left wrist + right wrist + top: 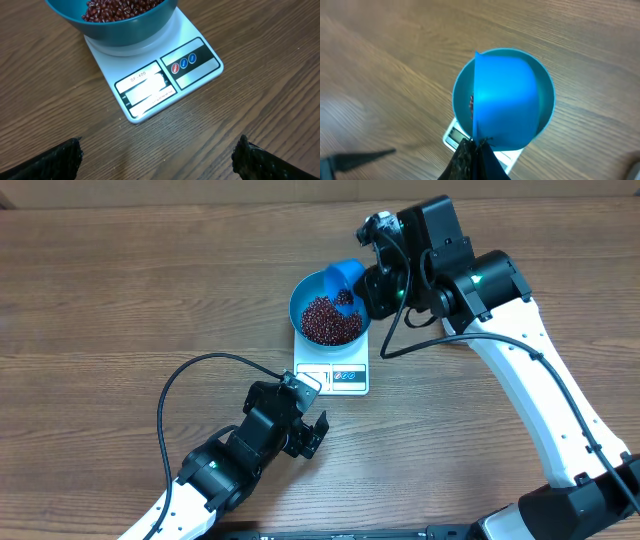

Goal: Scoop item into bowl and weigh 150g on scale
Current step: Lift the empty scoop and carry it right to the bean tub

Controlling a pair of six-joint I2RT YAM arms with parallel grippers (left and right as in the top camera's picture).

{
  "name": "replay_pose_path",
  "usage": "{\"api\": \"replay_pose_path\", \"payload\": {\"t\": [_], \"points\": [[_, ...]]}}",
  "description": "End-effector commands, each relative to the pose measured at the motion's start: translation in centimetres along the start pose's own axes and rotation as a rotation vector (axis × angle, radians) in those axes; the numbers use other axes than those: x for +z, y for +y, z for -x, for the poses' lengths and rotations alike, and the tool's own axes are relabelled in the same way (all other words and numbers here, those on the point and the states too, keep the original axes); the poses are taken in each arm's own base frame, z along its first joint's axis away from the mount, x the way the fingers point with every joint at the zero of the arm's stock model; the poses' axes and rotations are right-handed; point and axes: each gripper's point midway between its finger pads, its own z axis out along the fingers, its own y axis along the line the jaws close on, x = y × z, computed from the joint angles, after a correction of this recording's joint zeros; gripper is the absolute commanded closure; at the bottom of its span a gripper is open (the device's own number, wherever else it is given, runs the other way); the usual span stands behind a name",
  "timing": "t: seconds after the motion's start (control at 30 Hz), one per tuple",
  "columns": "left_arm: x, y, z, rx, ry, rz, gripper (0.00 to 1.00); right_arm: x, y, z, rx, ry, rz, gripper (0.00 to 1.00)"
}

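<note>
Beans [330, 320]: dark red heap lying inside bowl [300, 298], covering its floor; none seen spilled on table [120, 300]
Bowl: seated on scale [333, 376], wider than the platform beneath; front panel left uncovered
Scoop [343, 275]: small, bright blue, tipped over far side of bowl; seen from right wrist only by its back, but beans visible in its mouth from overhead
Right gripper [475, 150]: pinched tight on scoop handle, poised above bowl
Left gripper [160, 157]: spread wide, holding nothing; hovering near front of scale without touching it, wrist camera trained on front panel
Display [145, 90]: washed out by glare; figure unreadable
Done, judging by layout: bowl set on scale; sizeable load of beans already tipped in
Left to do, by estimate: emptying whatever remains in scoop; checking reading against target; topping up or taking out beans as needed
Open question: whether target weight reached, not answerable from these views
</note>
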Motion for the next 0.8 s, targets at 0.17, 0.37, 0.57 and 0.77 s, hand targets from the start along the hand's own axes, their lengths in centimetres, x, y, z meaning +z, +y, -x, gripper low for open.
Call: {"api": "replay_pose_path", "payload": {"t": [0.17,0.37,0.57,0.77], "points": [[0.1,0.0,-0.1,-0.005,0.002,0.005,0.00,-1.0,0.1,3.3,0.336,-0.121,0.032,0.96],[0.1,0.0,-0.1,-0.005,0.002,0.005,0.00,-2.2,-4.0,4.1,0.598,-0.171,0.008,0.96],[0.1,0.0,-0.1,-0.005,0.002,0.005,0.00,-4.6,-10.5,4.0,0.758,-0.228,-0.025,0.96],[0.1,0.0,-0.1,-0.005,0.002,0.005,0.00,-7.0,-16.1,1.9,0.880,-0.242,-0.101,0.96]]}}
